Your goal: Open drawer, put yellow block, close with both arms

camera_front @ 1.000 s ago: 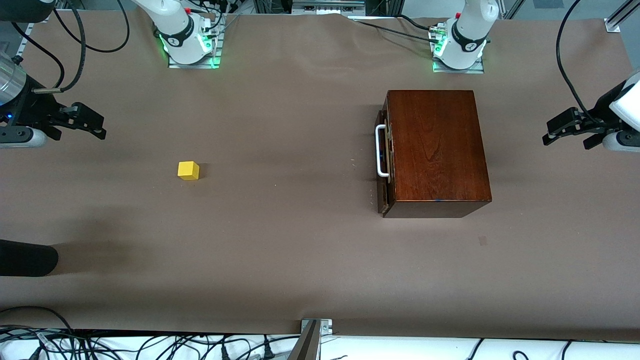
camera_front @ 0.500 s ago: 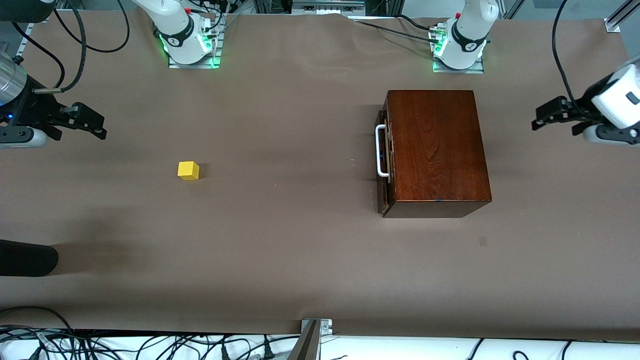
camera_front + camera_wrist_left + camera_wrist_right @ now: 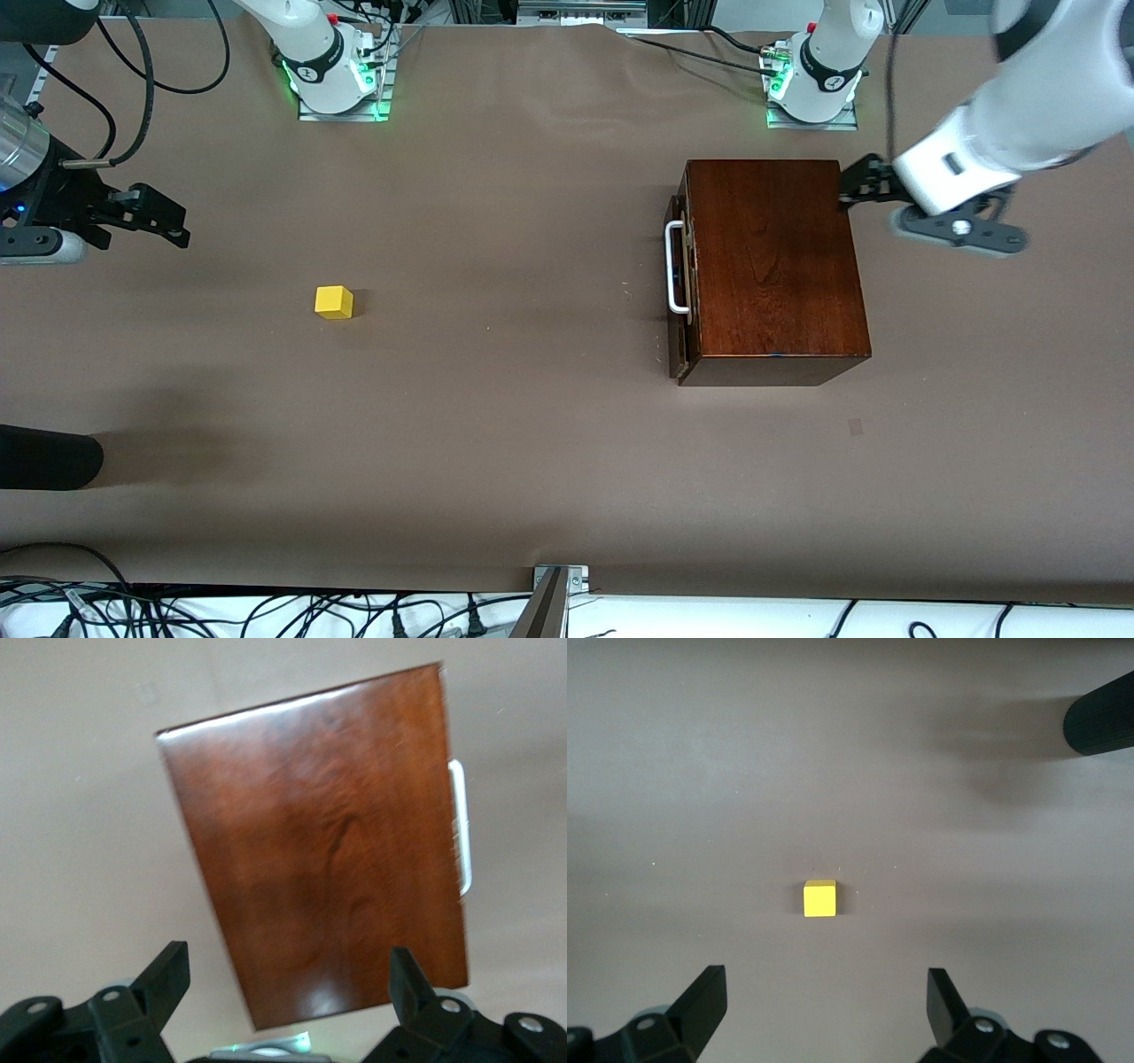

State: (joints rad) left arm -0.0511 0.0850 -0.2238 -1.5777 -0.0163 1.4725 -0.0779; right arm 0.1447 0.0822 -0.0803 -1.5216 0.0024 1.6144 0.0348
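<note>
The mahogany box (image 3: 771, 266) stands toward the left arm's end of the table, its drawer shut, the white bar handle (image 3: 675, 268) facing the table's middle. It also shows in the left wrist view (image 3: 328, 842). The yellow block (image 3: 333, 302) lies on the table toward the right arm's end, and shows in the right wrist view (image 3: 819, 898). My left gripper (image 3: 858, 182) is open and empty, up in the air at the box's edge away from the handle. My right gripper (image 3: 164, 221) is open and empty, up in the air at the table's end, apart from the block.
Brown paper covers the table (image 3: 496, 425). A dark rounded object (image 3: 44, 456) juts in at the right arm's end, nearer the front camera. Cables lie along the table's edges. The two green-lit bases (image 3: 337, 75) stand at the top.
My left arm has swung in from the table's end toward the box, its gripper now at the box's edge. The right arm, block and box have not moved.
</note>
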